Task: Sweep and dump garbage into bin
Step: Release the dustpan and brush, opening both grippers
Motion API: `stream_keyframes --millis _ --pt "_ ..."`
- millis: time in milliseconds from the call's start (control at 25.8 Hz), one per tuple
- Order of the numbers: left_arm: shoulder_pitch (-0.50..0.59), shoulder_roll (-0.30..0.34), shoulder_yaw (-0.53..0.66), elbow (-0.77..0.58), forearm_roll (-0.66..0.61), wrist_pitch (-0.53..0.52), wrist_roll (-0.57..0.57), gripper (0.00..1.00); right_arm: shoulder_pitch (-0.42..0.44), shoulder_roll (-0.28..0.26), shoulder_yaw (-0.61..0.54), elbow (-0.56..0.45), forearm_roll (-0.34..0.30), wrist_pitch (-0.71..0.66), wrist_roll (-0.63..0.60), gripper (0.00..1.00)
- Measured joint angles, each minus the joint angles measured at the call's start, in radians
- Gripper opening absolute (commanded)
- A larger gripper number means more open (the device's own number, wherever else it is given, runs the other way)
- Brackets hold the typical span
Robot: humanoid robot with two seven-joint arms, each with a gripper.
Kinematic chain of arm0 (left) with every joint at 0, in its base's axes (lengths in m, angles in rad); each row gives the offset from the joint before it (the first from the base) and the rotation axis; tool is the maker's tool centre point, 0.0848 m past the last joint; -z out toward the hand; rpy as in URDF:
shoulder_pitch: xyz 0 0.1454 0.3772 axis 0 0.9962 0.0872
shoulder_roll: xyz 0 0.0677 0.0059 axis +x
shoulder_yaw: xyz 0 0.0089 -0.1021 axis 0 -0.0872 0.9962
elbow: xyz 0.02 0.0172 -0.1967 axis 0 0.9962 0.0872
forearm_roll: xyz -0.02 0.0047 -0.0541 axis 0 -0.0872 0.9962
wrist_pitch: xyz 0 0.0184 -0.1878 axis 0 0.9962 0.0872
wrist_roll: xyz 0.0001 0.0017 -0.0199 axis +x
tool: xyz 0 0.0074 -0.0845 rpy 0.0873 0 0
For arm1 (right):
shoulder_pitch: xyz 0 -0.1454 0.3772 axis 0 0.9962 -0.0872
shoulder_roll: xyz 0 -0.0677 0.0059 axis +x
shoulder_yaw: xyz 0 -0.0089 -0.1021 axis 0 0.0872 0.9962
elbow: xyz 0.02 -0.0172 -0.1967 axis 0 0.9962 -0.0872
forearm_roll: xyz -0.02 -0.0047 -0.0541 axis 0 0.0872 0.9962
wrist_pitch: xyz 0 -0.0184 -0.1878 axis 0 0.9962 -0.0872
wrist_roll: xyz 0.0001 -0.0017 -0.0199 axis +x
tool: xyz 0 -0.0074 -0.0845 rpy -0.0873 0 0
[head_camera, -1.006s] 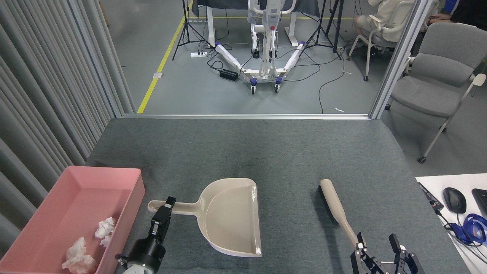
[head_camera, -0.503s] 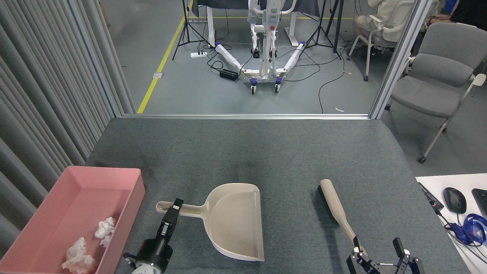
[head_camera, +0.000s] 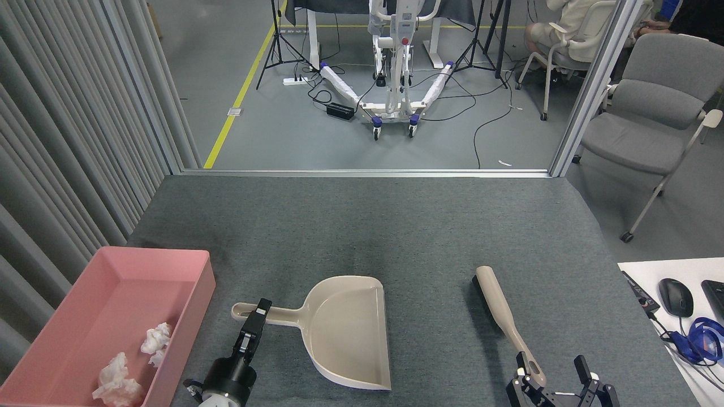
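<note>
Garbage first: two crumpled white tissue wads [head_camera: 138, 362] sit inside the pink bin [head_camera: 195, 294], near its close end, at my lower left. No loose wads show on the mat, so I judge the dumping is done and this is the put-down step.

My left gripper [head_camera: 257, 317] is pinched on the handle of the beige dustpan [head_camera: 348, 333], which lies flat and empty just right of the bin. To do this well, I'd settle the pan fully on the mat before letting go, then lift straight off so the handle doesn't get dragged.

My right gripper [head_camera: 557, 377] stands wide open at the bottom edge, one finger right beside the tip of the brush [head_camera: 503, 316] handle. The brush lies free on the mat, well apart from the pan. I'd back out along the handle's line so the brush isn't nudged.

Surface: a gray felt-like mat [head_camera: 407, 226], which should stop things sliding. Beyond it, open floor with cables, a white wheeled stand [head_camera: 393, 68], tripods, and a gray chair [head_camera: 650, 118] at right.
</note>
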Motion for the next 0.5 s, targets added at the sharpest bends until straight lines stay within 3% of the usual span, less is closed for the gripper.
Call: stream_keyframes --millis 77,116,155,193,503 --pt "0.000 -0.003 0.000 0.010 0.000 -0.003 0.000 0.08 -0.001 0.002 0.000 0.001 0.000 0.000 0.000 0.97" --pt "0.000 -0.004 0.000 0.013 0.000 -0.004 0.000 0.18 -0.002 0.002 0.000 0.002 0.000 0.000 0.000 0.97" --pt "0.000 -0.005 0.000 0.015 0.000 -0.004 0.000 0.49 -0.003 0.003 0.000 0.003 0.001 0.000 0.000 0.97" --pt "0.000 -0.006 0.000 0.017 0.001 -0.004 0.000 1.00 -0.004 0.003 0.000 0.005 0.001 0.000 0.000 0.97" --pt "-0.001 -0.008 0.000 0.023 0.005 -0.006 0.001 1.00 -0.004 0.001 0.002 0.009 0.012 0.001 0.000 0.97"
